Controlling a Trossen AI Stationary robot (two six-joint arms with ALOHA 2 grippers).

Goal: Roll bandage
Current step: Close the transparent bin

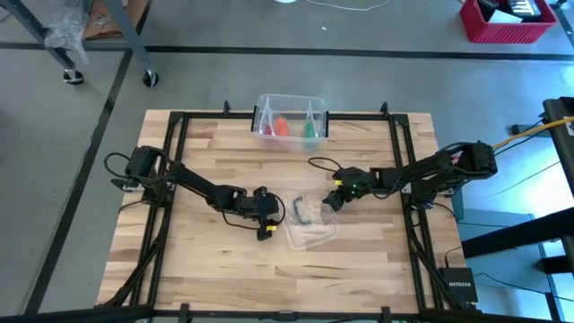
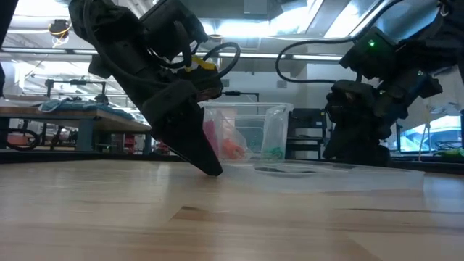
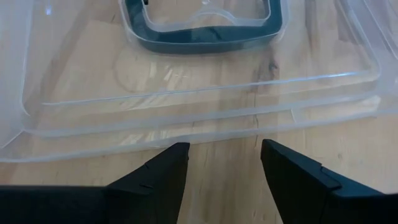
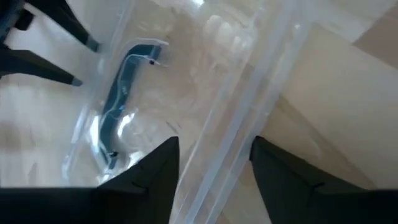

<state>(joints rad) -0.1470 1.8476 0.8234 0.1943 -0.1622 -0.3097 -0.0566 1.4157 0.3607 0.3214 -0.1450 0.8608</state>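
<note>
Claws first: left claw (image 3: 224,149) about half open and empty, tips low, just short of the clear lid (image 1: 314,230) at its 9 o'clock edge. Right claw (image 4: 214,146) also parted, gripping nothing, poised astride the lid's rim near 1 o'clock. Best to clear the lid aside by its rim, sliding flat rather than prying, keeping off the dark handle (image 1: 303,212). Then reach for the green bandage (image 1: 311,133), lying in the clear box (image 1: 265,112) at 12 o'clock on the table (image 1: 206,260), well apart from both claws. Both arms stretched inward from the table's sides, forearms low, wrists tipped down.
</note>
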